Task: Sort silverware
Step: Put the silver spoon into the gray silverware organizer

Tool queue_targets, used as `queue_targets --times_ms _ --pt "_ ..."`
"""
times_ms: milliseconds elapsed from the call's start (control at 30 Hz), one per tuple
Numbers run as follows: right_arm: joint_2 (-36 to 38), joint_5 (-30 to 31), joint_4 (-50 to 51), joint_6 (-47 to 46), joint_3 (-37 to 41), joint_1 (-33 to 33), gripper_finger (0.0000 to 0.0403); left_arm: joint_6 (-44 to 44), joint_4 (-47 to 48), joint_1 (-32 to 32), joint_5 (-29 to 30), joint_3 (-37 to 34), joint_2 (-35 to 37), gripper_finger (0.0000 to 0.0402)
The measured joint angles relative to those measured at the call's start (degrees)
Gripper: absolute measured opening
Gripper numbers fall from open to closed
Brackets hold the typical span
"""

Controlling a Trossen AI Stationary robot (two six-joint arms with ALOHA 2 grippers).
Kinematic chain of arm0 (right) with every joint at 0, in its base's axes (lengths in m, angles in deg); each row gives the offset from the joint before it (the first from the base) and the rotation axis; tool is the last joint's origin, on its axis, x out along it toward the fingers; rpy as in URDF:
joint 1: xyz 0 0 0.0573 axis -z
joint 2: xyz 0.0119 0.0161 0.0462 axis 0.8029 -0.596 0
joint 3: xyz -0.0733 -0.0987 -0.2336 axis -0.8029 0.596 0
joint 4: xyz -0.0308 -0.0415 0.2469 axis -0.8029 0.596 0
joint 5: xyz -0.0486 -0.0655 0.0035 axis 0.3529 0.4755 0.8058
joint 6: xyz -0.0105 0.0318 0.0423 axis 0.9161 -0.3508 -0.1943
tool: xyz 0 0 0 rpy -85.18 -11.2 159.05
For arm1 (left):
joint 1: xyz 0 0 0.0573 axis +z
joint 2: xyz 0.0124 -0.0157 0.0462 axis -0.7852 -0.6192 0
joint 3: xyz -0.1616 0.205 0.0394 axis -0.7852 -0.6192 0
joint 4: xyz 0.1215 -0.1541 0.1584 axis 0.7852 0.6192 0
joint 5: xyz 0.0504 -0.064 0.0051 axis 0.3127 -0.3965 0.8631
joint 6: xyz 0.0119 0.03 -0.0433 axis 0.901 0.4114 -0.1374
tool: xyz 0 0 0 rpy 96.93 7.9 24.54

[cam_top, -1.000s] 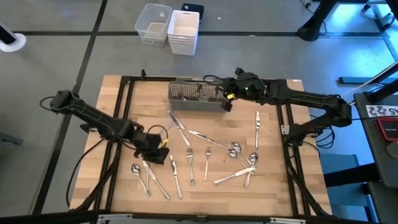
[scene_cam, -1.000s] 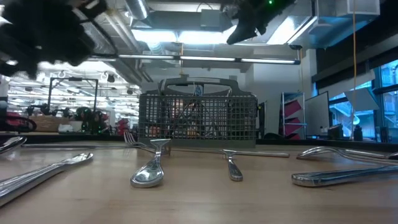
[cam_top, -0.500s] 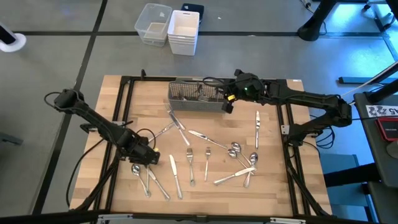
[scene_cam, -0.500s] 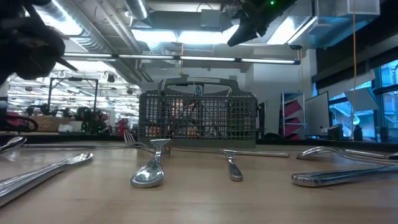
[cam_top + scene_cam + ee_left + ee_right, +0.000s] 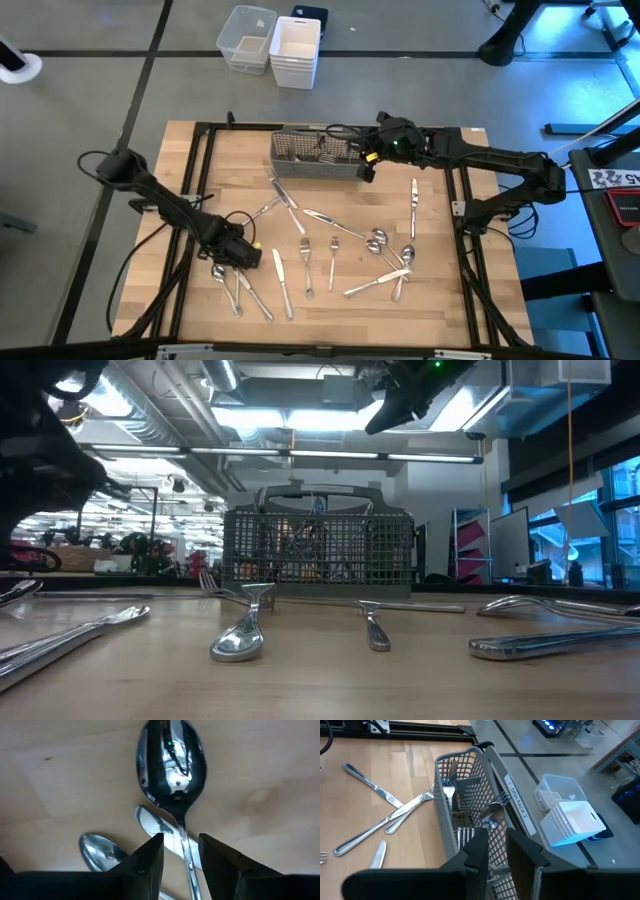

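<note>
With its fingers narrowly parted astride the neck of a spoon [image 5: 172, 765] lying well in front of the caddy [image 5: 316, 153], the left gripper [image 5: 181, 852] could snag the overlapping spoon [image 5: 156, 826] beside it, while the right gripper [image 5: 492, 847] hovers narrow and empty above the caddy.

Wooden table [image 5: 440, 300] bears scattered silverware [image 5: 335, 250] and mesh caddy [image 5: 313, 155].

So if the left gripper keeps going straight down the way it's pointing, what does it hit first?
Most likely the spoon: the left gripper stands open with that spoon's neck between its fingertips, and a second spoon lies beside it. How far above it hangs is unclear.
</note>
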Motion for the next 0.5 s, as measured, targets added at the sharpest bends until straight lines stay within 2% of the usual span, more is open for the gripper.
queue_targets --times_ms 500 --pt "-0.02 -0.04 0.35 0.0 0.0 0.0 0.0069 -0.87 -2.44 0.04 3.44 0.0 -2.25 0.0116"
